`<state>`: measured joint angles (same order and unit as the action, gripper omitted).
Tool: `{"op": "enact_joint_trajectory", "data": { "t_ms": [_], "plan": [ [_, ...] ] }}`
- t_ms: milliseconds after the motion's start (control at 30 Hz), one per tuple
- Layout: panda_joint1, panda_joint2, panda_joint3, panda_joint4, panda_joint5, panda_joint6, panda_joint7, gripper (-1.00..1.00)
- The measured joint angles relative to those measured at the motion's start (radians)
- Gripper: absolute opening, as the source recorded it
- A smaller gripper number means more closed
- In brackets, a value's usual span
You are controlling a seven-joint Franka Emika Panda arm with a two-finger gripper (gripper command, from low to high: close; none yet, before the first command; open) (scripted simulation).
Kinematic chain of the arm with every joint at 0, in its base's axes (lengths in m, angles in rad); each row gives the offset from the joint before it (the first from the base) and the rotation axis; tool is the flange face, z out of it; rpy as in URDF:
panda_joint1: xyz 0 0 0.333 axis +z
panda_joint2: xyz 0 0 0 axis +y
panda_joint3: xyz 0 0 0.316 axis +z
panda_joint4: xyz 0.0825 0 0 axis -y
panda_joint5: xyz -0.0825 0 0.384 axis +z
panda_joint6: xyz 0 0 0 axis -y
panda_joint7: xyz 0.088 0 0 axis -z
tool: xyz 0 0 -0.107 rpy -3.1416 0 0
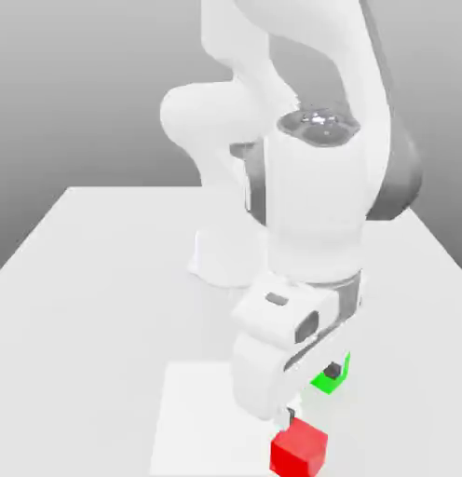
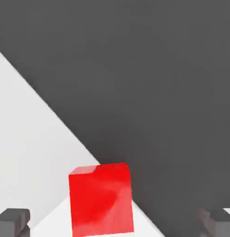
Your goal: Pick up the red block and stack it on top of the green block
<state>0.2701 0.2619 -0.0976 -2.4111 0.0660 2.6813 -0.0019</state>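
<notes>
The red block [image 1: 298, 449] sits on the white table [image 1: 104, 279] near its front edge, just below my hand. In the hand view the red block [image 2: 101, 200] lies between and a little beyond my two dark fingertips [image 2: 12, 222], which stand wide apart and touch nothing. My gripper [image 1: 291, 415] is open and hovers right over the red block. The green block [image 1: 330, 374] rests on the table a short way behind the red one, largely hidden by my hand. My gripper [image 2: 116, 223] holds nothing.
The arm's white base [image 1: 225, 252] stands at the middle back of the table. A lighter square patch [image 1: 197, 419] marks the table under the hand. In the hand view the table's edge runs diagonally, with dark floor [image 2: 158, 92] beyond it.
</notes>
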Motion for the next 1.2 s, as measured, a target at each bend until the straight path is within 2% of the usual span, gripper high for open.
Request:
{"op": "enact_joint_trajectory", "data": {
  "t_ms": [100,133,367,533,767,933,1167,1200],
  "plan": [
    [-0.012,0.108,0.016,0.014,0.013,0.086,-0.019,0.0],
    [-0.016,0.14,0.022,0.019,0.02,0.111,-0.025,-1.0],
    [-0.019,0.145,0.025,0.02,0.017,0.115,-0.023,-1.0],
    [-0.005,-0.011,0.011,-0.015,-0.013,-0.007,0.002,-1.0],
    [0.08,-0.25,0.073,-0.249,-0.01,-0.019,0.06,-1.0],
    [0.124,-0.428,0.115,-0.428,-0.043,-0.012,0.13,-1.0],
    [0.136,-0.246,0.124,-0.454,-0.065,0.198,0.155,-1.0],
    [0.134,-0.22,0.121,-0.453,-0.069,0.224,0.158,1.0]
  ]
}}
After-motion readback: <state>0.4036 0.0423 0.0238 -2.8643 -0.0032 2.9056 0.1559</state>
